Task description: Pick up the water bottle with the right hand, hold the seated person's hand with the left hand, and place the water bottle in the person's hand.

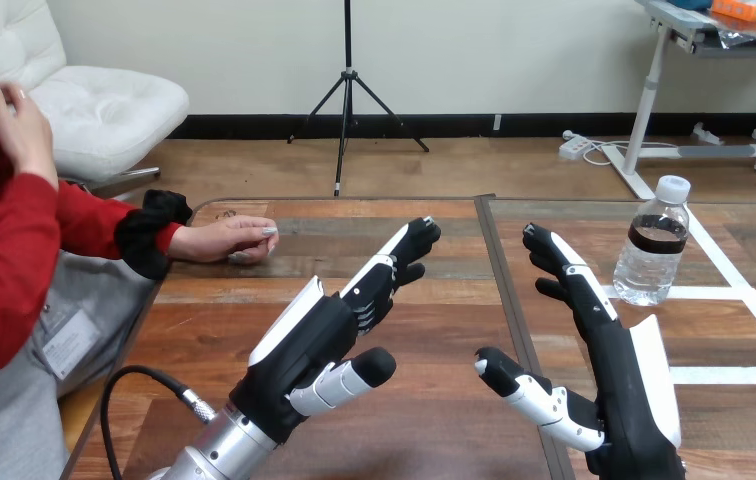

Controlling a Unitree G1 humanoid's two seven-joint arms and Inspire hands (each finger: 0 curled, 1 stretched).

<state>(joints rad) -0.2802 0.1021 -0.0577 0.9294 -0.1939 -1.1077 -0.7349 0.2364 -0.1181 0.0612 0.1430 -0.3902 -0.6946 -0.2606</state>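
Note:
A clear water bottle (655, 241) with a white cap and a dark band stands upright on the table at the right. My right hand (609, 370) is open, fingers straight and thumb spread, a short way to the bottle's left and nearer to me, not touching it. My left hand (326, 335) is open too, fingers pointing forward and slightly to the right. The person's hand (229, 240) rests on the table at the left, beyond my left hand and apart from it, holding nothing.
The wooden table (434, 420) has a dark seam running down its middle and white tape lines (744, 292) at the right around the bottle. The person's other hand (22, 125) is raised at the far left, off the table.

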